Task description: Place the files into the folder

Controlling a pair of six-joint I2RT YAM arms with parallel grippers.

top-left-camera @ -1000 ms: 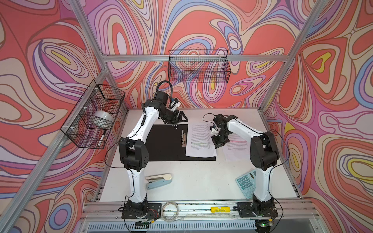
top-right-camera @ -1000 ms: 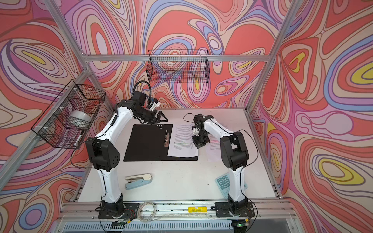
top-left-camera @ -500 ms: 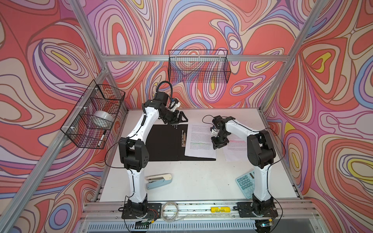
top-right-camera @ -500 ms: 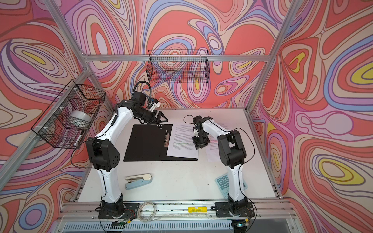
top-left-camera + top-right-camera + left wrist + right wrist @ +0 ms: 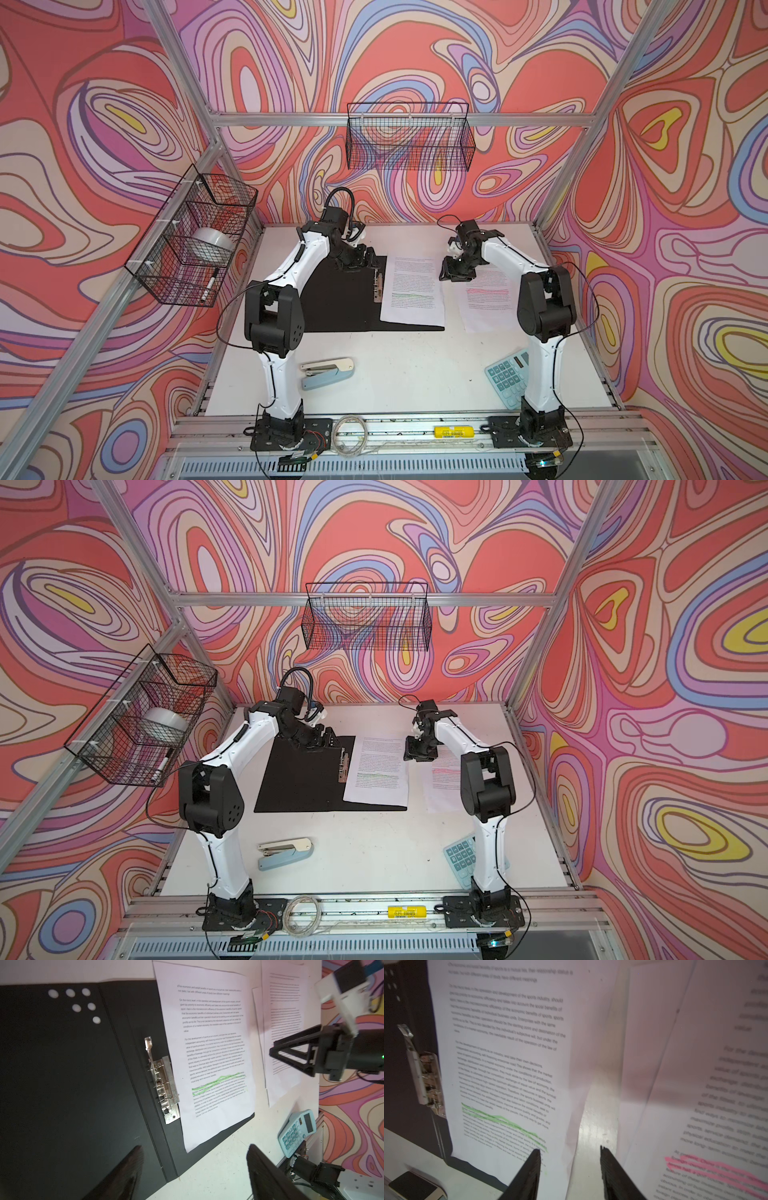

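Hovering low over the gap between papers, the right gripper (image 5: 455, 277) has its jaws parted and empty. A green-highlighted sheet (image 5: 411, 291) lies on the open black folder (image 5: 332, 303) beside its metal clip (image 5: 377, 286). Pink-highlighted sheets (image 5: 486, 299) lie on the table (image 5: 415, 374) just beside it. The left gripper (image 5: 365, 261), spread and empty, hangs over the folder's far edge. Pinching flat paper may crumple it, and dragging could shove the green sheet askew.

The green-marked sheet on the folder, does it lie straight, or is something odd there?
Slightly askew. The green-marked sheet lies tilted on the open folder, its far end sticking out past the folder's edge, beside the metal clip.
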